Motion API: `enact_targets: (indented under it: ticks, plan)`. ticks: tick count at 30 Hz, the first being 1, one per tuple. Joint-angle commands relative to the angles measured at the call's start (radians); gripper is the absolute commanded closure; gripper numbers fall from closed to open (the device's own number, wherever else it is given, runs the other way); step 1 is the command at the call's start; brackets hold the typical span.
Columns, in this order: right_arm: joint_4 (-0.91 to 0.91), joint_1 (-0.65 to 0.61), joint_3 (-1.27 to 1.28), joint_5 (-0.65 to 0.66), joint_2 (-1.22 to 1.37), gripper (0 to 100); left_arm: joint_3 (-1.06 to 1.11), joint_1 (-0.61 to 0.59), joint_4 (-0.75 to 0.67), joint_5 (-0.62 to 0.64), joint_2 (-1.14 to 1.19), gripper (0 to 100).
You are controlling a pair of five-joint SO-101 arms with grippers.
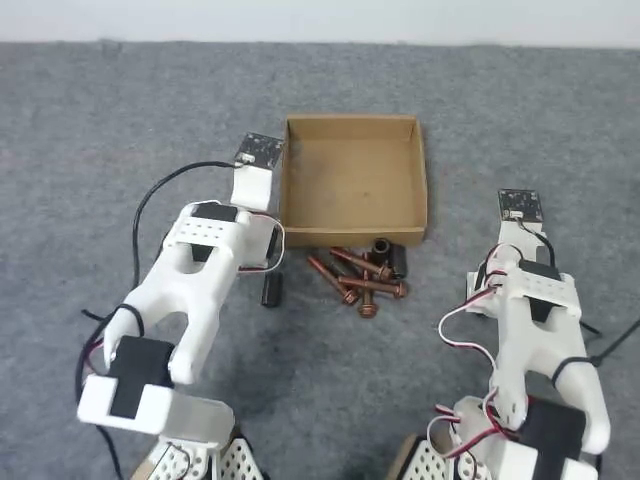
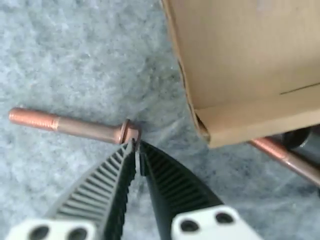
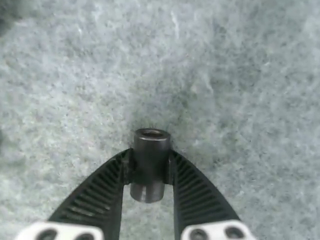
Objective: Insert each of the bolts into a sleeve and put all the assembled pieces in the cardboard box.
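My left claw [image 2: 136, 146] is almost shut, its tips empty just beside the flanged head of one bolt [image 2: 70, 127]. The whole shank sticks out sideways over the grey carpet [image 2: 65, 60]. I cannot tell whether the bolt is lifted or lying down. My right claw [image 3: 150, 156] is clamped on a black sleeve [image 3: 150, 142], open end facing away from me.

The weak point will be the left grip. If I take too little metal between the tips, I judge the bolt could swivel or slip out once I swing it, and a drooping shank will miss the bore. The sleeve's hole is narrow, so a slight tilt on either side would jam the thread on the rim or push the sleeve askew between my right fingers.

Further out, the cardboard box [image 2: 250, 120] has its corner just beside my left claw, and I could catch the bolt or my fingers on that wall. Past it, the heap of bolts [image 1: 355, 275] lies against the box front with more sleeves [image 1: 388, 255], and one loose sleeve [image 1: 271, 288] sits near my left arm, where a careless sweep would scatter them.
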Motion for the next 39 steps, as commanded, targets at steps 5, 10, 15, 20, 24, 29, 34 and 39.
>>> enact_targets:
  ticks: [5,10,15,20,24,29,34,39]
  plan:
    - [-0.002,0.012,-0.069,0.012,-0.002,99.2,-0.229,-0.002,0.252,-0.233,-0.034,98]
    - [-0.002,0.012,-0.069,0.012,-0.002,99.2,-0.415,-0.058,0.454,-0.494,0.023,98]
    - [-0.002,0.012,-0.069,0.012,-0.002,99.2,-0.446,-0.071,0.601,-0.947,0.120,98]
    - [-0.002,0.012,-0.071,0.012,-0.002,99.2,-0.483,-0.064,0.578,-1.048,0.175,98]
    - [-0.002,0.010,-0.071,0.044,-0.002,99.2,-0.536,-0.077,0.540,-1.053,0.219,98]
    - [-0.002,0.010,-0.071,0.051,-0.002,99.2,-0.644,-0.106,0.560,-1.046,0.290,85]
    - [-0.002,0.010,-0.071,0.052,-0.002,99.2,-0.725,-0.147,0.569,-1.111,0.381,86]
    - [-0.002,0.010,-0.071,0.054,-0.002,99.2,-0.794,-0.153,0.565,-1.148,0.479,89]
